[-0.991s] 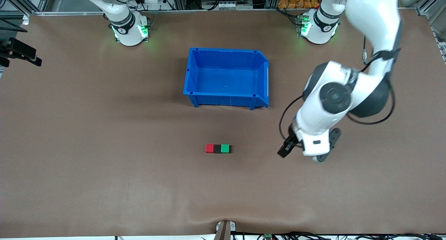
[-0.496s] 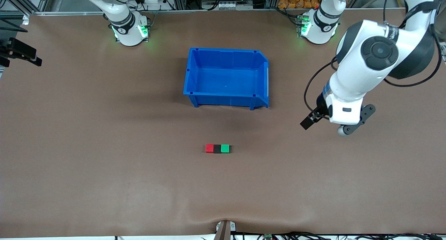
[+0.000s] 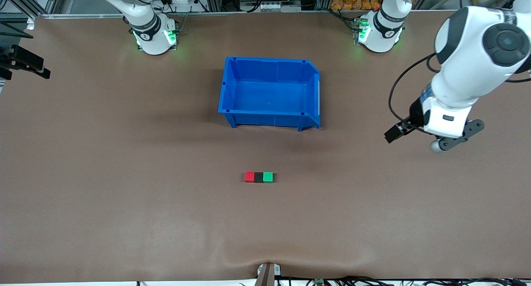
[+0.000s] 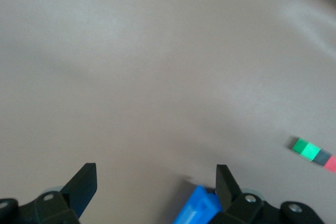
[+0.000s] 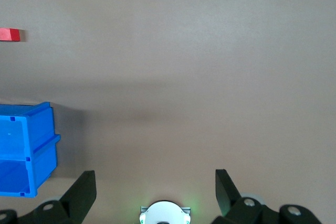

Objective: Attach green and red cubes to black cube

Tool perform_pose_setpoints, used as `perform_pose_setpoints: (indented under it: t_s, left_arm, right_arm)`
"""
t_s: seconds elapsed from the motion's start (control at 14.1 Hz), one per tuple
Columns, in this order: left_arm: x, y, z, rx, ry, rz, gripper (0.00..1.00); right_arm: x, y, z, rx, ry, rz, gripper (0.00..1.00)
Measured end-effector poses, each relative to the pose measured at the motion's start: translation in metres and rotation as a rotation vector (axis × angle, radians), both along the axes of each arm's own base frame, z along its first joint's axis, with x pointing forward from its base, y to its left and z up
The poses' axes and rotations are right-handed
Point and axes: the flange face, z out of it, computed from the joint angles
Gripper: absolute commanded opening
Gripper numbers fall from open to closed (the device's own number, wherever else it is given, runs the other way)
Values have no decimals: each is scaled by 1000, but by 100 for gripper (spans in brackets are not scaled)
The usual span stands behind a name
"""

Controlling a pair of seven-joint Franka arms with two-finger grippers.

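cubes: we see red cube (image 3: pixel 249 177), black cube (image 3: pixel 259 177), green cube (image 3: pixel 268 177) touching in one row mid-table, nearer the camera than the blue bin (image 3: pixel 269 66), so we judge them joined | axis: row runs along the table's length, red toward the right arm's end | left gripper (image 3: pixel 396 132): jaws apart, empty, over bare table toward the left arm's end | right gripper (image 5: pixel 152 184): jaws apart, empty, waiting off to the side of its own base

No words, labels, brand names, numbers or signs can be read anywhere in these views. The small round dark marks on the collars of the two arm bases (image 3: pixel 153 33) are too small to make out.
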Motion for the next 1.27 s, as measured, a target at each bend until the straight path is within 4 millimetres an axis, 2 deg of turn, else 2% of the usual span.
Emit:
perform_pose_setpoints:
  t_s: [0.28, 0.57, 0.92, 1.27]
  left_arm:
    - [-7, 38, 16, 1, 33, -144, 100]
    - [-28, 64, 41, 11, 87, -368, 100]
    - [-50, 72, 75, 14, 96, -541, 100]
    - [-56, 78, 100, 10, 119, -550, 100]
  right_arm:
    - [0, 0, 0, 0, 0, 0, 100]
    - [0, 0, 0, 0, 0, 0, 100]
    - [0, 0, 0, 0, 0, 0, 100]
    - [0, 0, 0, 0, 0, 0, 100]
